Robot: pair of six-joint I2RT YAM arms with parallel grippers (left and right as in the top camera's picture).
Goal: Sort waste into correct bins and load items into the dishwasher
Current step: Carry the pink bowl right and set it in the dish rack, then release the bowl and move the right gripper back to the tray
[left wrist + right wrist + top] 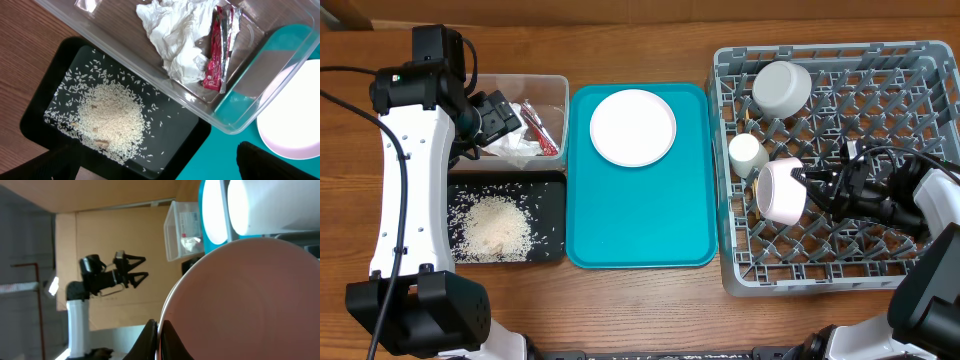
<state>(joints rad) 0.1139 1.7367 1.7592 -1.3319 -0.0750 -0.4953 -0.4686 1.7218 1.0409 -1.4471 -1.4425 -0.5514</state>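
Over on the right, the right gripper (809, 188) has its jaws pinched together on the rim of the pink bowl (778, 190). From its own wrist camera you can see the two dark fingers (150, 339) nipping the edge. The bowl is tipped up on its side among the pegs near the left wall of the grey dish rack (920, 275). Just beside it in the rack stands the small white cup (747, 152), and the grey bowl (781, 87) sits beyond that, towards the far left corner. The round plate (632, 127) is not in the rack; it lies on the far half of the teal tray (640, 220) in the middle of the table (640, 310), and looks more white than pink from above. On the left, the left gripper (503, 117) hangs over the clear tub (552, 88) with its jaws spread wide and nothing between them. In the tub lie the crumpled tissue (175, 40) and the red wrapper (216, 60), touching each other. The black tray (545, 190) sits right against the tub on the near side, with the rice (107, 120) heaped in it (a few grains strewn round the heap)
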